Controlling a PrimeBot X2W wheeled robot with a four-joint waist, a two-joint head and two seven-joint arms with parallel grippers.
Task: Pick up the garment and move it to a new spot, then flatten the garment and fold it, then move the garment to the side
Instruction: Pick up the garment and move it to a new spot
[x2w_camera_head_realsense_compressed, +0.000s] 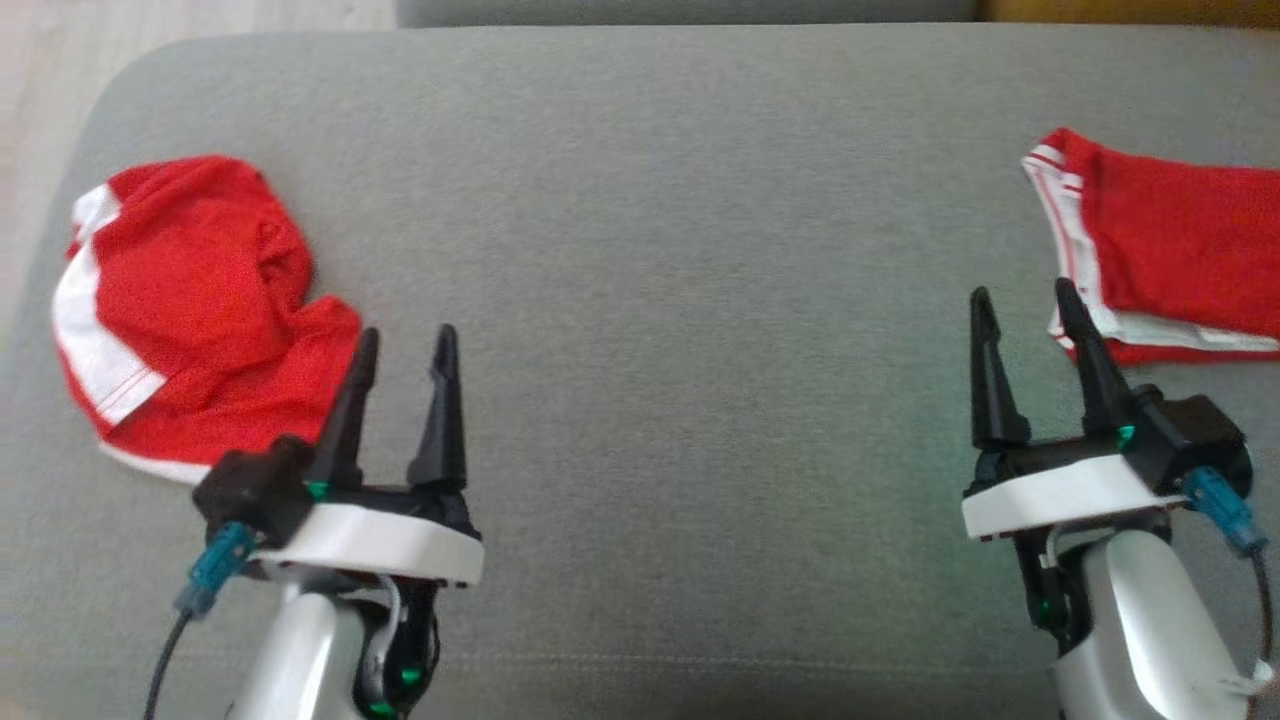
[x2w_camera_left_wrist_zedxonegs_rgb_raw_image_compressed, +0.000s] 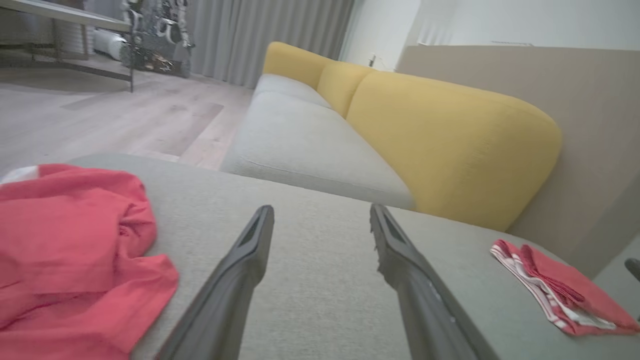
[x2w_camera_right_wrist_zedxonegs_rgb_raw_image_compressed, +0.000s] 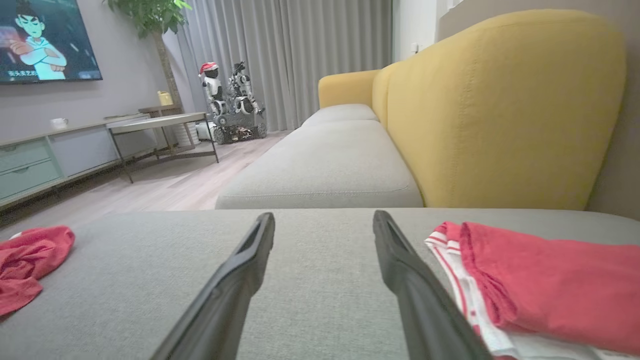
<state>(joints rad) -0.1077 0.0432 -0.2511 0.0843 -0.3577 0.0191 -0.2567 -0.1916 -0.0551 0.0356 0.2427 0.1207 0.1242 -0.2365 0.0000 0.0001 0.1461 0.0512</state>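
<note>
Crumpled red garment (x2w_camera_head_realsense_compressed: 190, 300) w/ white stripes lies at left end of grey cushion (x2w_camera_head_realsense_compressed: 650, 200), just beside left gripper (x2w_camera_head_realsense_compressed: 407, 335). Prob. light, limp, bunches easily; pinch a raised fold or hem. Both claws spread, empty. Right gripper (x2w_camera_head_realsense_compressed: 1023, 292) sits near folded red garment (x2w_camera_head_realsense_compressed: 1180, 250).

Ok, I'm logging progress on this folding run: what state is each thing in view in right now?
crumpled red garment: bunched up, unfolded, lying on the grey cushion.
folded red garment: folded flat, lying on the cushion.
left gripper: open, holding nothing.
right gripper: open, holding nothing.
television: on, showing a cartoon.
curtains: drawn shut.
</note>
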